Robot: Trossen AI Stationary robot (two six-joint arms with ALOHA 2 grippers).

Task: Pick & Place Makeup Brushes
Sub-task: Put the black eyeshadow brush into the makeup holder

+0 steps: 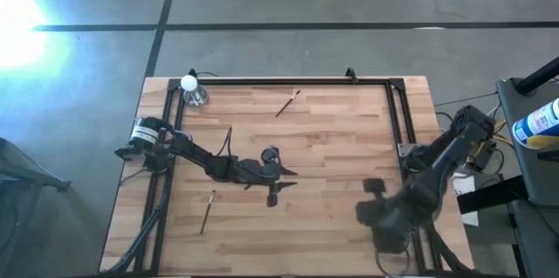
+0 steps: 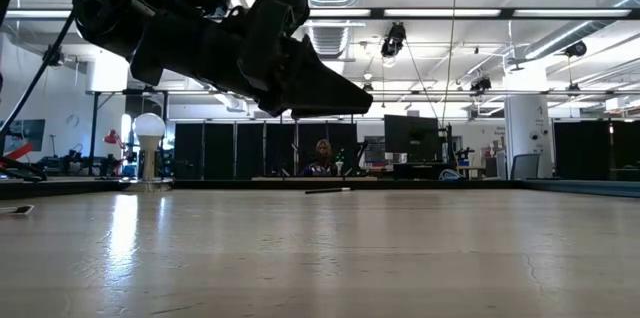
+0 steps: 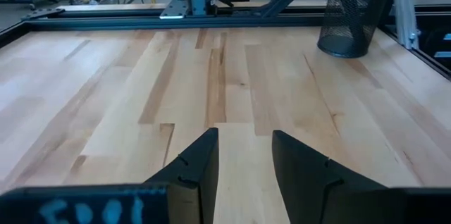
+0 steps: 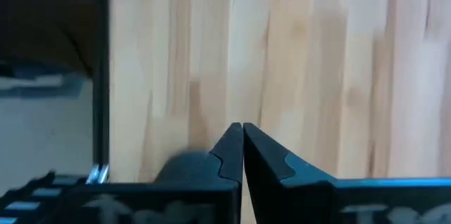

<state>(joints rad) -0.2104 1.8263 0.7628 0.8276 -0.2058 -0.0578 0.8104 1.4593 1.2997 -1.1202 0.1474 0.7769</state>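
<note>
Two makeup brushes show in the high view. One thin brush (image 1: 288,103) lies flat near the table's far edge and also shows in the low view (image 2: 328,190). Another brush (image 1: 208,211) lies flat near the left front. My left gripper (image 3: 243,150) is open and empty, above the table's middle (image 1: 284,171), touching nothing. My right gripper (image 4: 243,139) is shut and empty, pointing down over the table's right front (image 1: 377,212). A black mesh cup (image 3: 352,13) stands upright on the table at the right; something pale shows at its rim.
A small clear bottle with a round white cap (image 1: 189,87) stands at the far left corner. A black frame rail (image 1: 288,80) runs around the table top. My right arm (image 1: 437,160) reaches in over the right rail. Bare wood (image 1: 332,147) lies between the grippers.
</note>
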